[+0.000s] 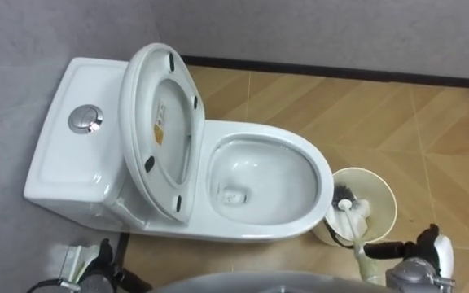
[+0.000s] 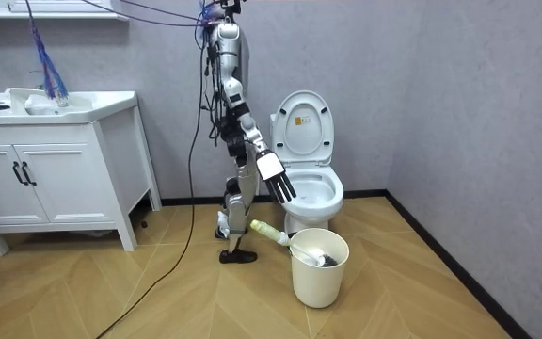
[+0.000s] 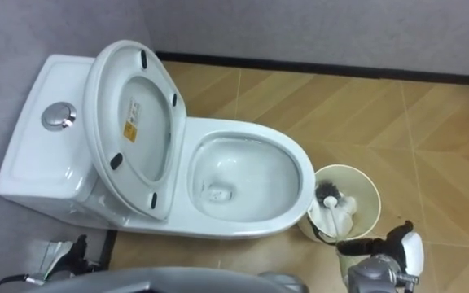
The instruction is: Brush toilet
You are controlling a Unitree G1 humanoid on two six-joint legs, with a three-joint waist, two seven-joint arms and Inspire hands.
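Beside the toilet (image 1: 260, 129) the robot stands side-on, and the job looks barely begun. The seat (image 1: 161, 130) is already tipped up against the tank (image 1: 72, 146), so the bowl is open to work on. It looks clean and pale inside, with a little water at the bottom. No scrubbing can be judged done, because the brush is not in either hand.

The bucket (image 1: 383, 189) sits on the wooden floor (image 1: 430, 122), just beside the front of the bowl. In the room view it lies below and a little ahead of the right hand's fingers (image 2: 287, 191).

The brush (image 1: 345, 196) rests in that bucket. Its dark bristle head is down inside, and its pale, slender handle leans out over the rim, slanting up toward the robot. The handle's end lies close under those fingers but apart from them.

The right hand (image 2: 271, 168) hangs on the robot's side of the bucket with its fingers straight, spread and pointing down, holding nothing. The left hand (image 1: 84, 264) shows at the lower left corner of the eye views, on the tank side, and I cannot tell its state.

Left to do, as I judge it: reach down, grip the handle, lift the brush clear of the bucket, scrub the bowl and put the brush back.
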